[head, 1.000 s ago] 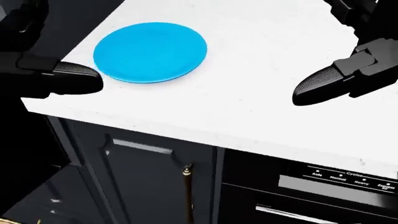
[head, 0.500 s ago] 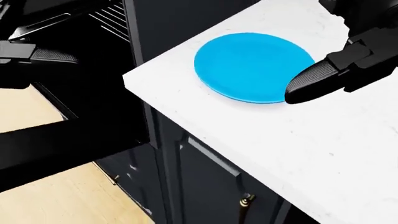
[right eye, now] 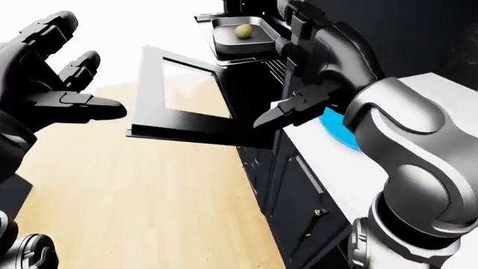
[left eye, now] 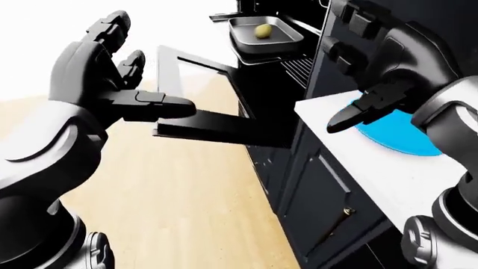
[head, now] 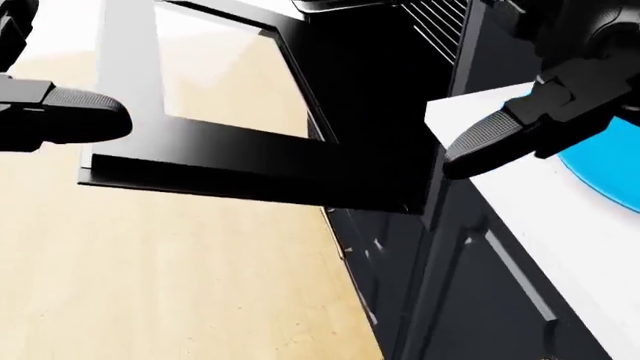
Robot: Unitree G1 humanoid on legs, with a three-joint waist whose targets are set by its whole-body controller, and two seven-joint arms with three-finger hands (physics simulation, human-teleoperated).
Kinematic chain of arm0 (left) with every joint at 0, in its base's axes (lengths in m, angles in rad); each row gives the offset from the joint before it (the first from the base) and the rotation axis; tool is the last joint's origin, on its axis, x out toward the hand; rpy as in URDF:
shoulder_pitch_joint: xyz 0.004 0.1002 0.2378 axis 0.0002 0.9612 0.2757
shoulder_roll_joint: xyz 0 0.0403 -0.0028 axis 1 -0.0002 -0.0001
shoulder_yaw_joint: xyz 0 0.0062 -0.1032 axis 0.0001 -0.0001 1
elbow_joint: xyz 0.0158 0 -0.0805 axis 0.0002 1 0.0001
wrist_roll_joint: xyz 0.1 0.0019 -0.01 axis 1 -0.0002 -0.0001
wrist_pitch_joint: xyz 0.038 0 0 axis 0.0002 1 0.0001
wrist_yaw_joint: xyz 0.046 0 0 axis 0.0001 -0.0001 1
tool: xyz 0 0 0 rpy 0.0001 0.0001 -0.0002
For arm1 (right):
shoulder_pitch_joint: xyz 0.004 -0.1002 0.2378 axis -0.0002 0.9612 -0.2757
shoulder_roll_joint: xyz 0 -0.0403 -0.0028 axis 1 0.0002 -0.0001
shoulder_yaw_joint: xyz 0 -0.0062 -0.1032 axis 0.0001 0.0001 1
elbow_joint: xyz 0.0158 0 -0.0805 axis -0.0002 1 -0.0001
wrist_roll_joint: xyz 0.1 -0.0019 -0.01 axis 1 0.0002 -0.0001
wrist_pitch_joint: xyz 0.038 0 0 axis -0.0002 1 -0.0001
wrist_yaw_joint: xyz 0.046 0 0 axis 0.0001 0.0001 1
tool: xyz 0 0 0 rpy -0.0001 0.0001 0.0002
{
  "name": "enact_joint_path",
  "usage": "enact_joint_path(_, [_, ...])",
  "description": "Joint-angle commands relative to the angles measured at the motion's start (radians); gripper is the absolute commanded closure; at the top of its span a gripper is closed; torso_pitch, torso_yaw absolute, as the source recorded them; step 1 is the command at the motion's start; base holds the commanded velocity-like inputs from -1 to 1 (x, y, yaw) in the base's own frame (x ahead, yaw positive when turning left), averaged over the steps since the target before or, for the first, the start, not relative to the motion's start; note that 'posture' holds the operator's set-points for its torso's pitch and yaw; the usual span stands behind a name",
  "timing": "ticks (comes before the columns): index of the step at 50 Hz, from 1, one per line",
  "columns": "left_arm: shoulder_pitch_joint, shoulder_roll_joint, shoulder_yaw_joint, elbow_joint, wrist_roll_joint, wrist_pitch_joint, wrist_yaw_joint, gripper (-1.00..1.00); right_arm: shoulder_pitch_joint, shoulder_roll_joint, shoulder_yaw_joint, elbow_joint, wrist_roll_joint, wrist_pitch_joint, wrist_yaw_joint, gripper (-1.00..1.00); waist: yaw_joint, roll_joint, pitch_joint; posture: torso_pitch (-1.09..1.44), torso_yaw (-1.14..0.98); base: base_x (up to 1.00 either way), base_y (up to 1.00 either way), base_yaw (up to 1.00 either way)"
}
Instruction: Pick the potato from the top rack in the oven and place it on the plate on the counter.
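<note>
The yellowish potato point(left eye: 262, 30) lies in a grey tray point(left eye: 280, 40) on the pulled-out top rack of the open oven, at the top of the left-eye view. The blue plate point(left eye: 399, 136) sits on the white counter point(left eye: 388, 174) at the right, partly hidden by my right arm. My left hand point(left eye: 145, 75) is raised at the left, fingers spread, open and empty, well short of the tray. My right hand point(left eye: 363, 107) hangs open over the counter's left corner, beside the plate, holding nothing.
The oven door point(left eye: 213, 120) is folded down flat and juts out left over the wooden floor point(left eye: 179, 202). Dark cabinet fronts point(left eye: 321, 196) run under the counter. A tall dark oven column point(left eye: 433, 22) stands above the plate.
The camera has swung left: counter and plate slid to the right edge, and the open oven door and floor now fill the head view. Both hands stay open.
</note>
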State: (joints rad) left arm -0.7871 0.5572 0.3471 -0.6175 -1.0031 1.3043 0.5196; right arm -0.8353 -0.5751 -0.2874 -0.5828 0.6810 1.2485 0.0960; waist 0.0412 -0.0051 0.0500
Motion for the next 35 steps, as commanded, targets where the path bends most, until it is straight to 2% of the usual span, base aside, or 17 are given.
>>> enact_joint_path(1, [-0.022, 0.011, 0.002, -0.012, -0.008, -0.038, -0.001, -1.00, -0.021, -0.012, -0.022, -0.005, -0.024, -0.038, -0.002, -1.00, -0.009, 0.004, -0.014, 0.00, 0.00, -0.11, 0.00, 1.00])
enact_joint_path(4, [-0.017, 0.012, -0.001, -0.014, -0.010, -0.041, 0.000, -1.00, -0.017, -0.010, -0.016, 0.004, -0.041, -0.049, 0.009, -1.00, -0.020, -0.039, -0.002, 0.00, 0.00, -0.12, 0.00, 1.00])
enact_joint_path(5, [-0.018, 0.012, 0.000, -0.016, -0.015, -0.038, 0.004, -1.00, -0.016, -0.007, -0.016, 0.007, -0.046, -0.052, 0.012, -1.00, -0.021, -0.065, -0.010, 0.00, 0.00, -0.12, 0.00, 1.00])
enact_joint_path(6, [-0.015, 0.014, -0.006, -0.013, -0.010, -0.046, -0.001, -1.00, -0.016, -0.005, -0.016, 0.012, -0.051, -0.054, 0.015, -1.00, -0.031, -0.111, -0.028, 0.00, 0.00, -0.12, 0.00, 1.00])
enact_joint_path(7, [-0.018, 0.014, -0.006, -0.012, -0.012, -0.043, 0.003, -1.00, -0.019, -0.003, -0.016, 0.014, -0.056, -0.053, 0.015, -1.00, -0.029, -0.063, -0.011, 0.00, 0.00, -0.12, 0.00, 1.00])
enact_joint_path(9, [-0.019, 0.015, -0.006, -0.012, -0.017, -0.039, 0.004, -1.00, -0.024, -0.001, -0.019, 0.021, -0.063, -0.052, 0.016, -1.00, -0.017, -0.073, -0.024, 0.00, 0.00, -0.12, 0.00, 1.00])
enact_joint_path(12, [-0.038, 0.018, -0.013, -0.001, -0.018, -0.034, 0.009, -1.00, -0.020, 0.002, -0.014, 0.035, -0.089, -0.069, 0.019, -1.00, -0.014, -0.042, -0.020, 0.00, 0.00, -0.12, 0.00, 1.00])
enact_joint_path(13, [-0.053, 0.019, -0.013, 0.004, -0.024, -0.027, 0.015, -1.00, -0.020, -0.008, -0.005, 0.044, -0.105, -0.067, 0.024, -1.00, -0.041, -0.032, -0.024, 0.00, 0.00, 0.00, 0.17, 0.00])
enact_joint_path(14, [-0.066, 0.020, -0.014, 0.010, -0.029, -0.021, 0.021, -1.00, -0.031, 0.001, -0.018, 0.058, -0.109, -0.067, 0.017, -1.00, -0.023, -0.039, -0.003, 0.00, 0.00, 0.02, 0.00, 0.00])
enact_joint_path(15, [-0.068, 0.021, -0.014, 0.011, -0.030, -0.021, 0.023, -1.00, -0.033, 0.002, -0.019, 0.060, -0.111, -0.067, 0.017, -1.00, -0.035, -0.021, 0.005, 0.00, 0.00, 0.02, 0.00, 0.00])
enact_joint_path(16, [-0.079, 0.023, -0.028, 0.017, -0.025, -0.022, 0.020, -1.00, -0.046, 0.005, -0.038, 0.073, -0.108, -0.062, 0.009, -1.00, -0.037, -0.007, -0.015, 0.00, 0.00, 0.39, 0.00, 0.00])
enact_joint_path(18, [-0.104, 0.025, -0.027, 0.031, -0.032, -0.009, 0.025, -1.00, -0.046, 0.006, -0.050, 0.094, -0.099, -0.068, 0.003, -1.00, -0.041, 0.032, 0.023, 0.00, 0.00, 0.40, 0.00, 0.00])
enact_joint_path(21, [-0.109, 0.028, -0.042, 0.047, -0.006, -0.024, 0.006, -1.00, -0.045, 0.000, -0.041, 0.105, -0.093, -0.081, -0.001, -1.00, -0.051, 0.110, 0.000, 0.00, 0.00, 0.40, 0.00, 0.00])
enact_joint_path(23, [-0.116, 0.031, -0.037, 0.054, 0.002, -0.021, -0.002, -1.00, -0.053, -0.005, -0.035, 0.109, -0.089, -0.080, -0.003, -1.00, -0.059, 0.087, 0.013, 0.00, 0.00, 0.40, 0.00, 0.00])
enact_joint_path(26, [-0.141, 0.040, -0.022, 0.063, -0.008, -0.003, -0.001, -1.00, -0.053, -0.009, -0.018, 0.121, -0.097, -0.090, 0.004, -1.00, -0.052, 0.067, -0.012, 0.00, 0.00, 0.40, 0.00, 0.00])
enact_joint_path(30, [-0.162, 0.054, -0.020, 0.079, -0.013, 0.000, -0.002, -1.00, -0.069, -0.011, -0.014, 0.130, -0.105, -0.087, 0.007, -1.00, -0.042, 0.038, -0.005, 0.00, 0.00, 0.42, 0.00, 0.00])
enact_joint_path(35, [-0.184, 0.054, -0.021, 0.086, -0.033, 0.007, 0.016, -1.00, -0.072, -0.010, -0.024, 0.120, -0.107, -0.075, 0.012, -1.00, -0.016, -0.027, -0.007, 0.00, 0.00, 0.47, 0.00, 0.00])
